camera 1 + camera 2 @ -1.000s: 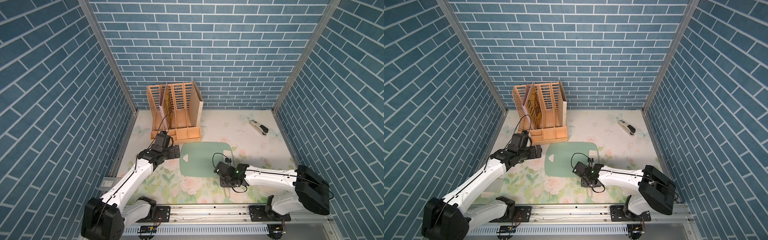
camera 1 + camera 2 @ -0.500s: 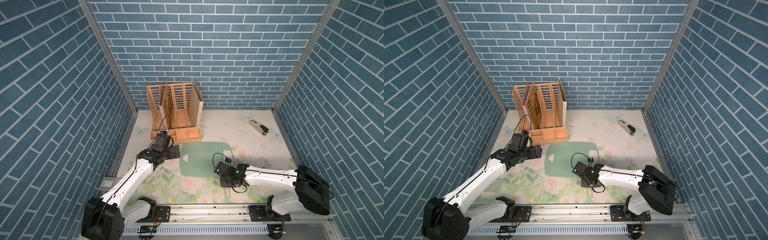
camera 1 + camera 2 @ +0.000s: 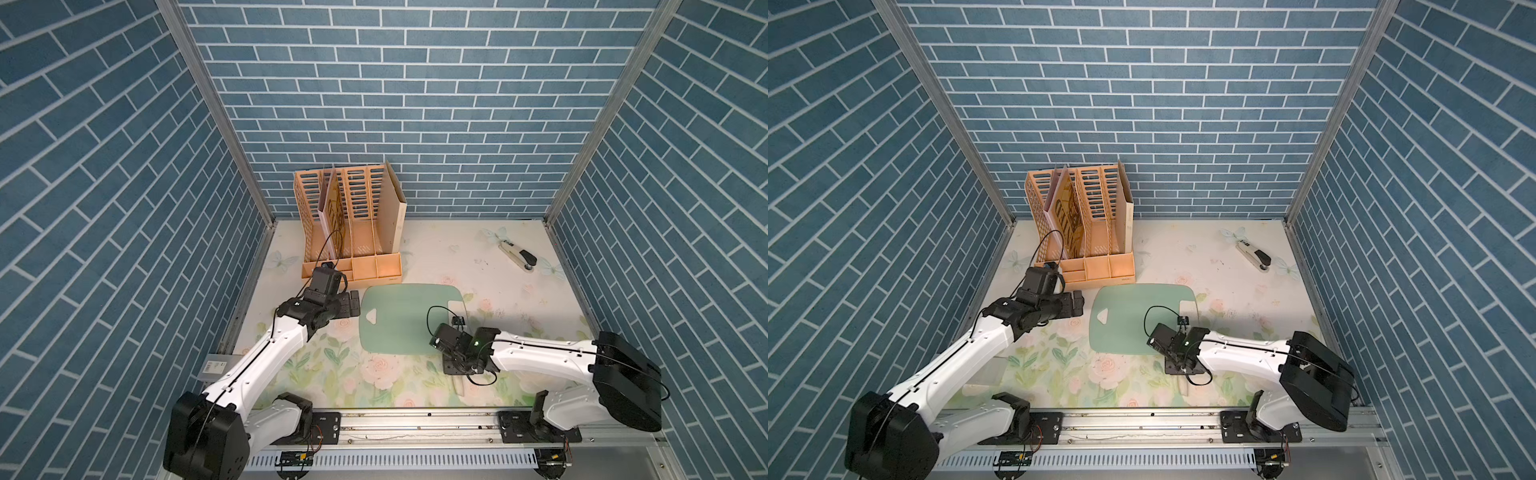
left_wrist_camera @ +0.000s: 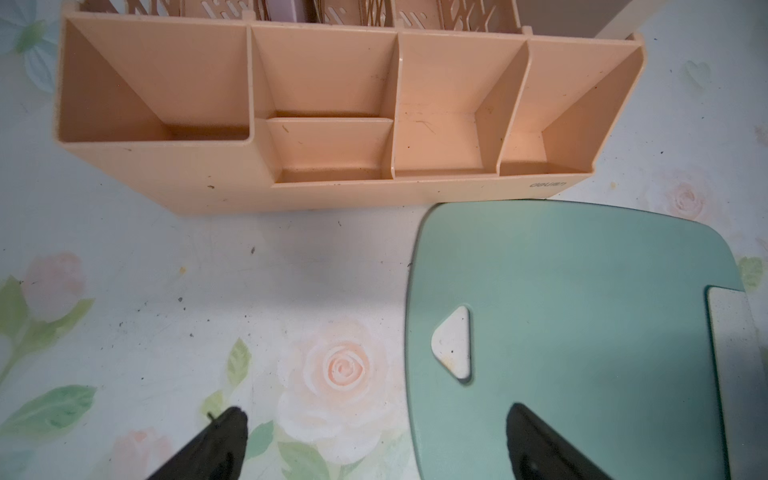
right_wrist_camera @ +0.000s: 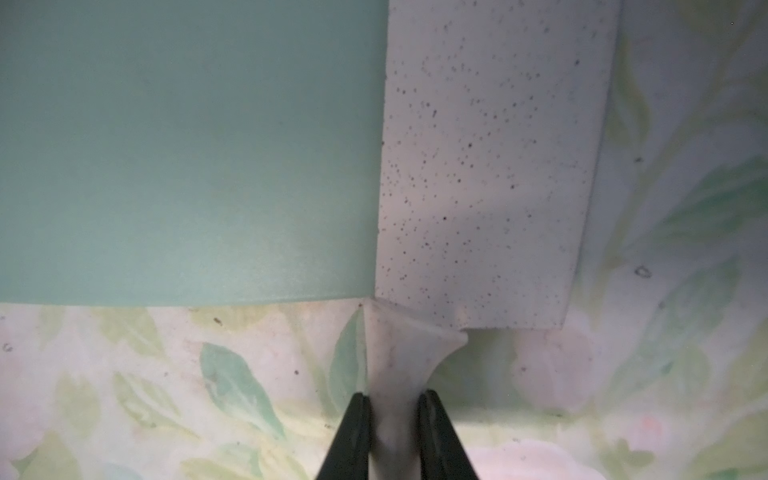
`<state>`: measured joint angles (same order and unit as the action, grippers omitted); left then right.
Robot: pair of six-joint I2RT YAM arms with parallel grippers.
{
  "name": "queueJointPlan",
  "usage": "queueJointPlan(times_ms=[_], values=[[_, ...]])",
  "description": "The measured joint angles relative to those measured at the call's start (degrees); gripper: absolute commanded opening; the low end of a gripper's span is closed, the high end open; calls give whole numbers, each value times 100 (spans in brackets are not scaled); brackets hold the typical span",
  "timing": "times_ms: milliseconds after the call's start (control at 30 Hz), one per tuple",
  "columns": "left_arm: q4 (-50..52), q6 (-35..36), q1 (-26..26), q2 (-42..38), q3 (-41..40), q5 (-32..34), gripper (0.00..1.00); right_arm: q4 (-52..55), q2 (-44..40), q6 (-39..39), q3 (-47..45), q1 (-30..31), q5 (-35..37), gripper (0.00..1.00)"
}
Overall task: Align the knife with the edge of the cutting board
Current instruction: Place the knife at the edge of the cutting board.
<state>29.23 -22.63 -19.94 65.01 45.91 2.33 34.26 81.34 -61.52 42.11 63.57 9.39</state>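
Note:
The mint-green cutting board [image 3: 399, 320] [image 3: 1133, 320] lies flat on the floral mat. The knife's broad speckled off-white blade [image 5: 490, 166] [image 3: 456, 309] rests along the board's right short edge, partly on the board [image 5: 187, 145], partly on the mat. My right gripper [image 5: 394, 401] [image 3: 455, 363] is shut on the knife's cream handle [image 5: 395, 365], just off the board's near edge. My left gripper [image 4: 376, 410] [image 3: 354, 302] hovers open at the board's left short edge, one finger [image 4: 536, 436] over the board [image 4: 582, 311], near its white triangular hole [image 4: 453, 345].
A peach file organizer [image 3: 353, 232] [image 4: 332, 124] stands just behind the board's far left corner. A white-and-black stapler [image 3: 519, 257] [image 3: 1254, 255] lies at the back right. Brick-patterned walls close in three sides.

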Motion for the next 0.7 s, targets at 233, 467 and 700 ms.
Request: queueJointPlan(times_ms=[233, 467, 700], values=[[0, 0, 0, 0, 0, 4, 100, 0, 0, 2, 0, 0, 2, 9], [0, 0, 0, 0, 0, 7, 100, -2, 2, 2, 0, -11, -4, 9], [-2, 0, 0, 0, 0, 7, 100, -2, 2, 2, 0, -11, -2, 11]])
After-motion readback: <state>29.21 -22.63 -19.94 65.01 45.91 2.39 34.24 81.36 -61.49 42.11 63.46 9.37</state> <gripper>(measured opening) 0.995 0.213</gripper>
